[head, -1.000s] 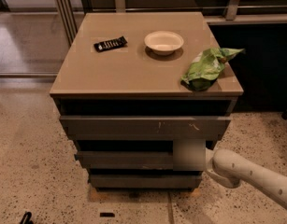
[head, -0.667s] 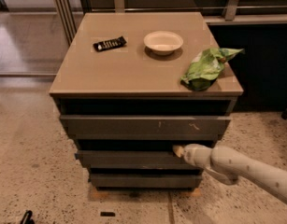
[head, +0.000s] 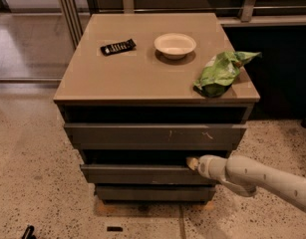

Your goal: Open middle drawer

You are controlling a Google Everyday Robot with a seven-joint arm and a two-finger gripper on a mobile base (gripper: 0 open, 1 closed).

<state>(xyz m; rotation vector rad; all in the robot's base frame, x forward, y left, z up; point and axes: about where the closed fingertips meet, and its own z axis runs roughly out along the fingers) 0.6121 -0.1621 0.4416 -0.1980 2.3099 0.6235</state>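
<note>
The cabinet has three stacked dark grey-brown drawer fronts. The top drawer front (head: 152,133) is the widest and bears pale scratch marks. The middle drawer (head: 137,174) has a plain flat front and sits below it, with a dark gap above its top edge. The bottom drawer front (head: 152,193) looks narrowest. My gripper (head: 192,163) comes in from the lower right on a pale arm (head: 262,178). Its tip rests at the top edge of the middle drawer's front, near that front's right end, reaching into the dark gap.
On the tan cabinet top (head: 142,78) lie a black remote-like object (head: 117,47), a white bowl (head: 175,45) and a green chip bag (head: 222,71) near the right edge. Speckled floor surrounds the cabinet. A railing and glass panels stand behind.
The arm has barely moved from the drawer's right side. The gripper tip now sits at the top edge of the middle drawer front. The middle drawer has come out slightly.
</note>
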